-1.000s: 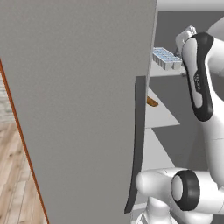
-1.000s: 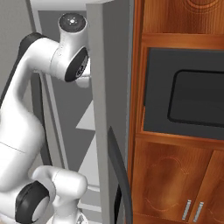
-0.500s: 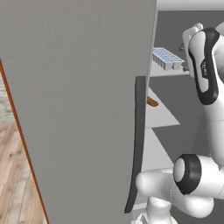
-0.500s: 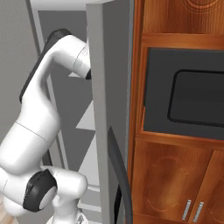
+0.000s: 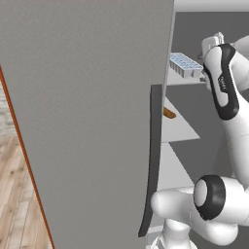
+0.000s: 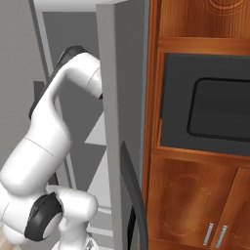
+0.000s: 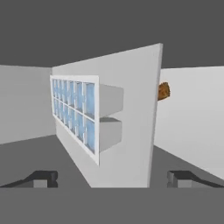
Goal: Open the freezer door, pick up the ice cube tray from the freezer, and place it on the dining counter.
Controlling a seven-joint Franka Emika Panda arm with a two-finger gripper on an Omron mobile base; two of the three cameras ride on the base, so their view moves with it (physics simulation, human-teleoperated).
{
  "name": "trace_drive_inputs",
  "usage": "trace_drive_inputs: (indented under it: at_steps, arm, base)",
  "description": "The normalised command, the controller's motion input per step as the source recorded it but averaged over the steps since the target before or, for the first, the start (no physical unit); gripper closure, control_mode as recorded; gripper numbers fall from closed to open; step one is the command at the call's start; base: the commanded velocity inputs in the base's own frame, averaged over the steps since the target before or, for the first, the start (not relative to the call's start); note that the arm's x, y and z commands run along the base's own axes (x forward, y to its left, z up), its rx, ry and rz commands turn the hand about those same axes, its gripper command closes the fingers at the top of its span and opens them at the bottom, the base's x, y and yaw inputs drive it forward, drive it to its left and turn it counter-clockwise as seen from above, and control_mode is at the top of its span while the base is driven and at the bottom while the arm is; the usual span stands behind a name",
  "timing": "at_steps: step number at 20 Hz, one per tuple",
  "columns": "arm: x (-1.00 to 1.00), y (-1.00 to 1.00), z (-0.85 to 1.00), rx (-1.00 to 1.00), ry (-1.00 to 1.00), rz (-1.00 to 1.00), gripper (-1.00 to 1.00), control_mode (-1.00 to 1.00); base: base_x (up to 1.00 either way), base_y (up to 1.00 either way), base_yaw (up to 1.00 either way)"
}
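The freezer door (image 6: 122, 122) stands swung open, edge-on in the right base view, its dark curved handle (image 6: 135, 195) toward me. Inside the freezer (image 5: 214, 14) the pale blue ice cube tray (image 5: 185, 64) lies on a white shelf (image 5: 181, 127). My arm (image 5: 223, 82) reaches in beside it. In the rolled hand view the ice cube tray (image 7: 74, 113) is straight ahead, left of centre, on the shelf (image 7: 131, 113), which looks upright here. My gripper (image 7: 113, 177) is open, a short way back from the tray, with nothing between its fingertips (image 7: 41, 177).
The closed twin grey panel (image 5: 87, 121) with its dark handle (image 5: 153, 160) stands close on the left. A small brown item (image 5: 168, 113) lies on a lower shelf. Wood cabinets with a built-in dark oven (image 6: 210, 107) stand to the right of the open door.
My arm has stretched further into the freezer, the elbow dropping and swinging toward the opening. The gripper has stayed open. The tray has not moved.
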Motion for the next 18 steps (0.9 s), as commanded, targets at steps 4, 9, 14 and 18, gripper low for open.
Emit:
trace_drive_inputs:
  at_steps: [4, 9, 14, 18]
  arm:
    - [0.59, 0.0, 0.0, 0.04, -0.04, -0.02, -1.0, -1.0]
    - [0.63, 0.0, 0.02, 0.06, 0.0, 0.0, -1.0, -1.0]
    - [0.32, -0.04, 0.0, 0.03, 0.0, 0.0, -1.0, -1.0]
    - [0.26, -0.2, 0.0, 0.02, 0.0, 0.0, -1.0, -1.0]
  base:
    - [0.0, 0.0, 0.0]
    - [0.0, 0.0, 0.0]
    - [0.0, 0.0, 0.0]
    - [0.0, 0.0, 0.0]
